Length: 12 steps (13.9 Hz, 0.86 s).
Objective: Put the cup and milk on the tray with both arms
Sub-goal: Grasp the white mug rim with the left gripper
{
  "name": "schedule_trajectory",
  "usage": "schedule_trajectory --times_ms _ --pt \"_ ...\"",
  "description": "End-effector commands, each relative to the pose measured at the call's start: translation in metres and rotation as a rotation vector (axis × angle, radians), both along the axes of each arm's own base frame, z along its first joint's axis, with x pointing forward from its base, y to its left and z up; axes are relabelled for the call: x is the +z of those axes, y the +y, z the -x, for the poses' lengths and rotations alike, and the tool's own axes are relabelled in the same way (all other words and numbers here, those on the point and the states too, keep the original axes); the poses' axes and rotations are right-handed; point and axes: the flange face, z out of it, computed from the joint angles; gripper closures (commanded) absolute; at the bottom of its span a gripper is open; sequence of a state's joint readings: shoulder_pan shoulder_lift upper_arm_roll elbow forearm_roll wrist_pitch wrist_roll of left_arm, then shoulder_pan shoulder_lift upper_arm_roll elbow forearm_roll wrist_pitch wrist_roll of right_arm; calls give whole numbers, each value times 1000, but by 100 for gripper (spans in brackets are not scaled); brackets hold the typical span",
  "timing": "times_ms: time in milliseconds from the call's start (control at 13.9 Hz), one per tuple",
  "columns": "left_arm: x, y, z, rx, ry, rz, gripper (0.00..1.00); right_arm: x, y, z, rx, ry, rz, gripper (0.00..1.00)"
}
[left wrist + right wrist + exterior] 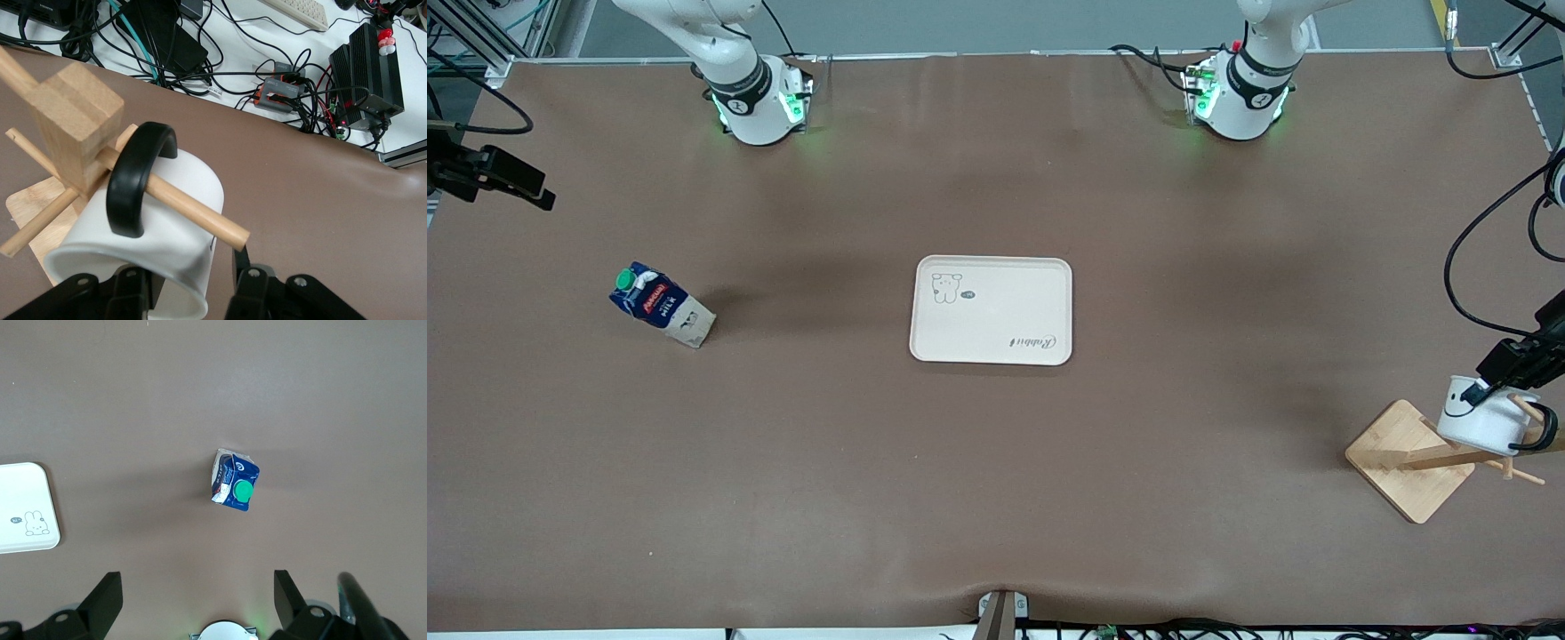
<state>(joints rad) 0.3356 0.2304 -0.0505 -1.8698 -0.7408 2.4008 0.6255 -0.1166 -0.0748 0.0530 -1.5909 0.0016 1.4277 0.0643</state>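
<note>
The white smiley cup (1480,418) hangs by its black handle (137,177) on a peg of the wooden rack (1405,458), at the left arm's end of the table. My left gripper (1480,391) is at the cup's rim. In the left wrist view the gripper (190,280) is open, with one finger inside the cup (167,220) and one outside its wall. The milk carton (660,305) stands on the table at the right arm's end. My right gripper (525,182) is open and empty high above it, and its wrist view shows the carton (235,488) from above. The cream tray (991,310) lies mid-table with nothing on it.
The rack's post (77,127) and pegs (193,213) crowd round the cup. Cables and black boxes (370,73) lie past the table edge there. A camera mount (1000,613) sits at the table's near edge. A corner of the tray (27,507) shows in the right wrist view.
</note>
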Motion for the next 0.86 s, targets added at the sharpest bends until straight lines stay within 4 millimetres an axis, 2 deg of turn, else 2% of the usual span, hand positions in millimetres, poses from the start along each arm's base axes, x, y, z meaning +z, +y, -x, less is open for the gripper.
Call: schedule_trajectory --times_ms 0,288,360,577,793 --pt "2 1 3 -18 -12 10 67 1 -1 3 -12 -5 -18 0" --pt "3 -2 4 -26 -5 19 96 1 -3 3 -15 -4 -18 0" --pt "4 -3 4 -35 3 28 100 0 -4 4 -17 -2 -18 0" --pt "8 -6 8 -57 25 51 100 0 -3 4 -15 -2 -18 0" --pt "21 -8 15 -84 39 68 100 0 -3 4 -15 -2 -18 0"
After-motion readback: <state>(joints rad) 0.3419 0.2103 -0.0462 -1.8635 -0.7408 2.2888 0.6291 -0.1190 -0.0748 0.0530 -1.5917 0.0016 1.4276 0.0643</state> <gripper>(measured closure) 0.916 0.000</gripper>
